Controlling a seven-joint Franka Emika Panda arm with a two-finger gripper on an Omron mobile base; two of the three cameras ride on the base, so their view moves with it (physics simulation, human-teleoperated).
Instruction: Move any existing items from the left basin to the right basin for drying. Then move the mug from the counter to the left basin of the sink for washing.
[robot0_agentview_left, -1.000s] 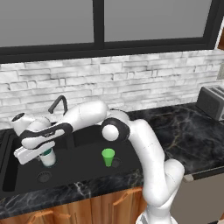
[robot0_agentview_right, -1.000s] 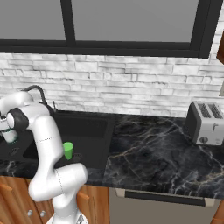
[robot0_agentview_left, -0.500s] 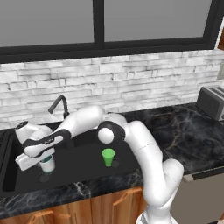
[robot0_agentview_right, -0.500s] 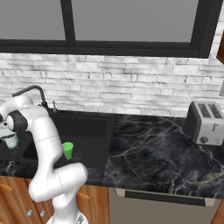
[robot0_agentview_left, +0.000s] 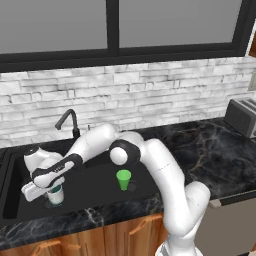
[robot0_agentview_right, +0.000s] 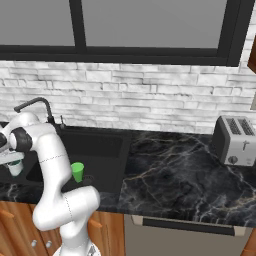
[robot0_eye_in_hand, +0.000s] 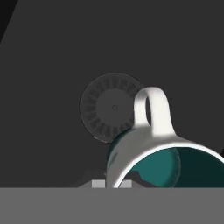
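a silver toaster (robot0_agentview_right: 235, 140) stands before the white brick wall (robot0_agentview_right: 150, 95) under a dark-framed window (robot0_agentview_right: 150, 30).

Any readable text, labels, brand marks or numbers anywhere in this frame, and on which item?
None. The white mug, the green cup, the toaster, the faucet and the counter carry no lettering, numbers or signs that can be read.

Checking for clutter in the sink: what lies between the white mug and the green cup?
In the left base view, bare black sink floor lies between the mug and the green cup.
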